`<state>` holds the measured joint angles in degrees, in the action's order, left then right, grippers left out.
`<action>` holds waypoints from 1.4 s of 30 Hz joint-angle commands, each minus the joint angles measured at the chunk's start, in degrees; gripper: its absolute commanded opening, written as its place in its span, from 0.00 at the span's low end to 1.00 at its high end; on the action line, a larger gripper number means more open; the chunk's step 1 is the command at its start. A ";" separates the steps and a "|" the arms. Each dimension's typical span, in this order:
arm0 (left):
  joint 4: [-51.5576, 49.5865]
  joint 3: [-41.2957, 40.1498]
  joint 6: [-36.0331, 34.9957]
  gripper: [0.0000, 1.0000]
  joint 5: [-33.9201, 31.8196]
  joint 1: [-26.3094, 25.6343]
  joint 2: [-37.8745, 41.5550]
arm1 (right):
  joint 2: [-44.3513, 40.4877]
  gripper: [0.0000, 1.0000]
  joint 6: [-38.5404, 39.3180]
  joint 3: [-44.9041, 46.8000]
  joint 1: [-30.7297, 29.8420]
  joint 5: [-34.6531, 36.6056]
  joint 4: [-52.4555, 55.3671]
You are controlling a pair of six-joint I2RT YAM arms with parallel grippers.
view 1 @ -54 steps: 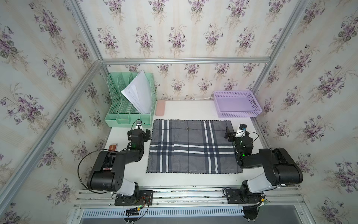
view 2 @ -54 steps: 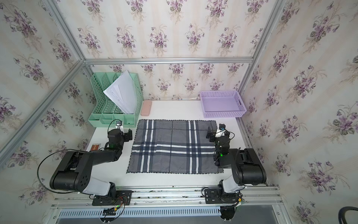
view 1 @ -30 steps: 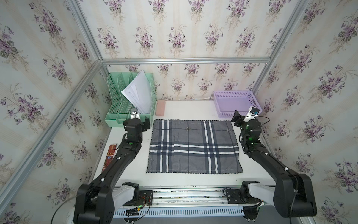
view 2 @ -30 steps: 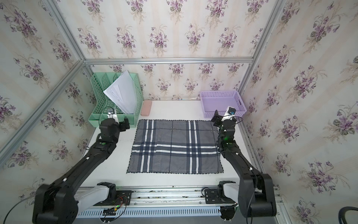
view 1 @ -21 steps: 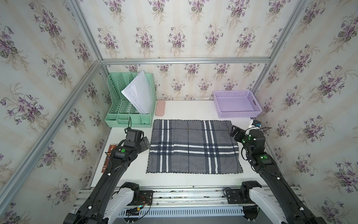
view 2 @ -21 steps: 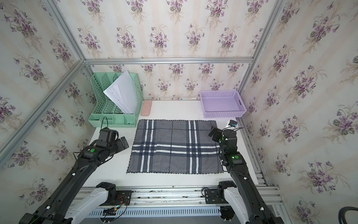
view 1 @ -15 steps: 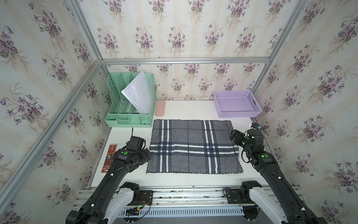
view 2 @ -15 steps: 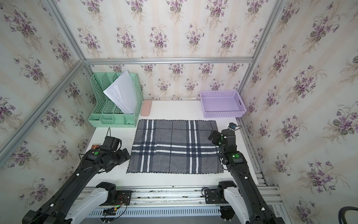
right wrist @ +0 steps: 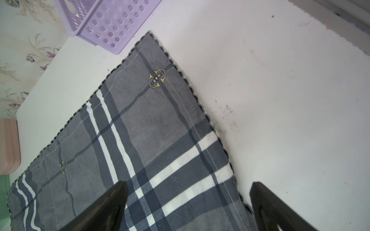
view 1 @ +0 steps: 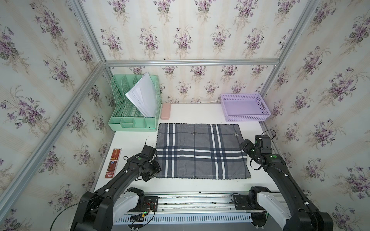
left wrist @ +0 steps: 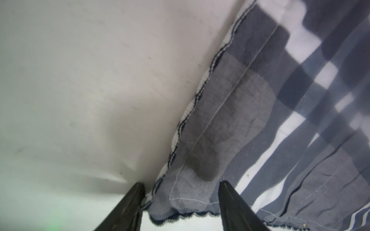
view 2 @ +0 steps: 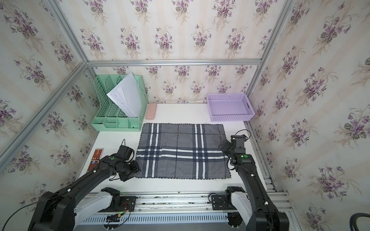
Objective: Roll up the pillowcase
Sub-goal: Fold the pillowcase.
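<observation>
left gripper (left wrist: 181, 183): jaws apart, pillowcase (view 1: 200, 152) corner between them | right gripper (right wrist: 188, 183): jaws wide apart, side hem between them

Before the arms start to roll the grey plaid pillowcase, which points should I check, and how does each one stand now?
1. Grey plaid fabric pillowcase lies flat, unrolled, on the white table: ok.
2. Left hand straddles its near left corner: ok.
3. Left hand closed on that corner: not ok, its fingers stand apart.
4. Right hand at the near right corner: not ok; it is open, about midway along the right edge.
5. Purple perforated plastic basket apart from the far edge: ok.
6. One left finger under the cloth: cannot tell.
</observation>
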<state>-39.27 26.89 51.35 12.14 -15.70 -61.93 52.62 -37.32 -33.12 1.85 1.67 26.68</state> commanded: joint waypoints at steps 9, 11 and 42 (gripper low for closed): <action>1.87 3.63 -0.96 0.21 -1.12 -0.46 1.70 | -0.18 1.00 -10.02 1.69 4.61 -6.77 15.69; 2.39 4.16 -0.73 0.18 -1.42 -0.47 1.47 | -1.84 1.00 -11.34 2.04 4.33 -4.98 19.08; -7.23 9.01 1.60 0.00 -14.16 -0.43 13.29 | 5.53 0.04 -8.07 1.89 -9.14 -1.15 13.72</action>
<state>-43.59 35.33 52.93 2.26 -16.14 -48.90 56.38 -48.97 -30.68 -6.68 1.74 40.56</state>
